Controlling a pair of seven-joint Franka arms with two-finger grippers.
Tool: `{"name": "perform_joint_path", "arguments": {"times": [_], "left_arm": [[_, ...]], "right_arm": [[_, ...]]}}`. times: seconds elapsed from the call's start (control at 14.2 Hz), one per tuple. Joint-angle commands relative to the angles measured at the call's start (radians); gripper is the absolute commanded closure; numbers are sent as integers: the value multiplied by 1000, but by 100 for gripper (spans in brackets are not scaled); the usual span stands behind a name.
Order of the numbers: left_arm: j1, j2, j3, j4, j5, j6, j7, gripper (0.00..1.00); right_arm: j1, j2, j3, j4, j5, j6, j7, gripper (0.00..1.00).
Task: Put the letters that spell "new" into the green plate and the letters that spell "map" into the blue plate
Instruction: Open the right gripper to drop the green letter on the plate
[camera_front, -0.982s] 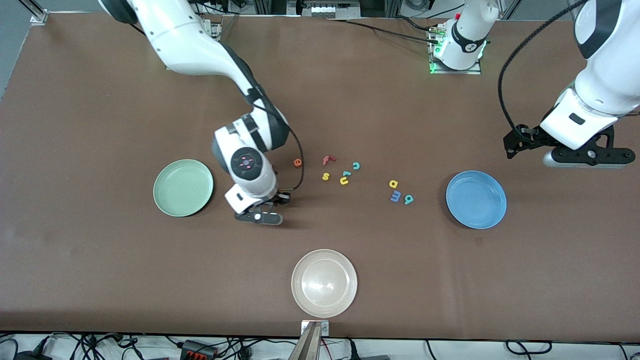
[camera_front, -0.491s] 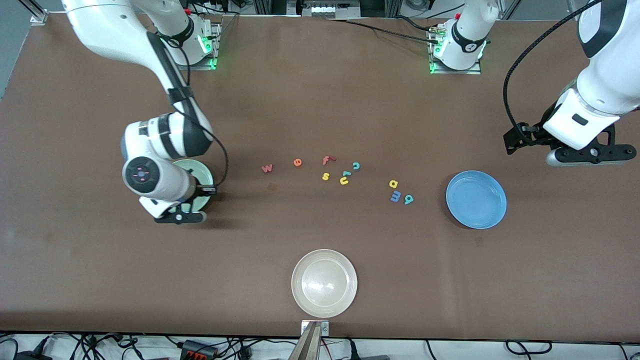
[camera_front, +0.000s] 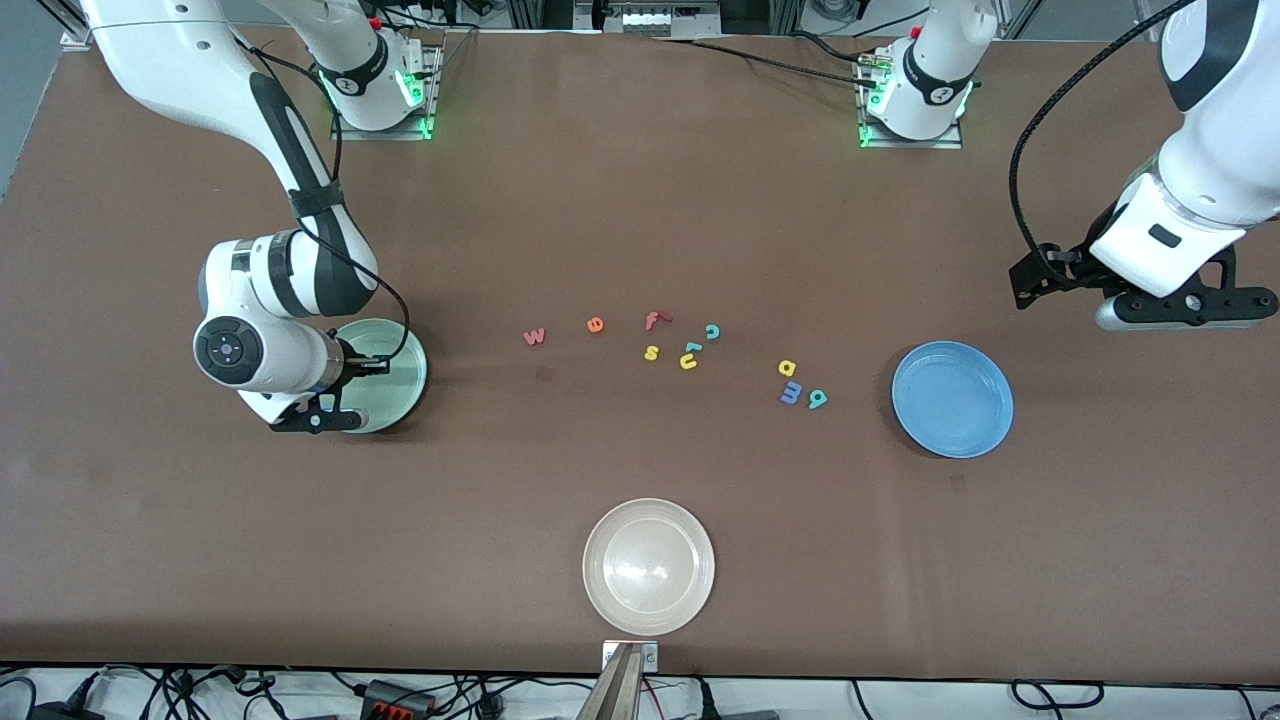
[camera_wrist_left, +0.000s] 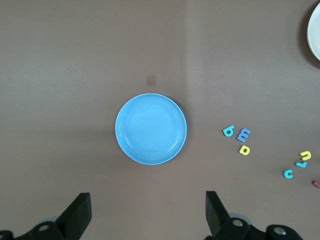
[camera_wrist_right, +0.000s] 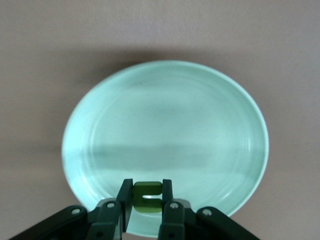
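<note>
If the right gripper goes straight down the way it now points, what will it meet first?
Most likely the green plate. The right gripper, shut on the dark green "n", hangs over the plate's inside near its rim, so the letter would probably touch there first; the height is unclear.

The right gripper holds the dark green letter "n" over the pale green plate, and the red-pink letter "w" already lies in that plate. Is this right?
Not quite. The right gripper does hold the small dark green toy letter "n" over the round pale mint-green plate, but the right wrist view shows nothing lying in that plate. In the front view the red-pink toy letter "w" lies on the brown table, beside the orange toy letter "e".
</note>
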Motion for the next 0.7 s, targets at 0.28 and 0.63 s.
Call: {"name": "perform_joint_path", "arguments": {"times": [0.28, 0.63], "left_arm": [[3, 13, -10, 33, -16, -26, 24, 0], [3, 13, -12, 33, -16, -29, 24, 0]], "right_arm": [[-32, 43, 17, -49, -5, 85, -11, 42], [-2, -29, 26, -17, -2, 51, 18, 0]]}}
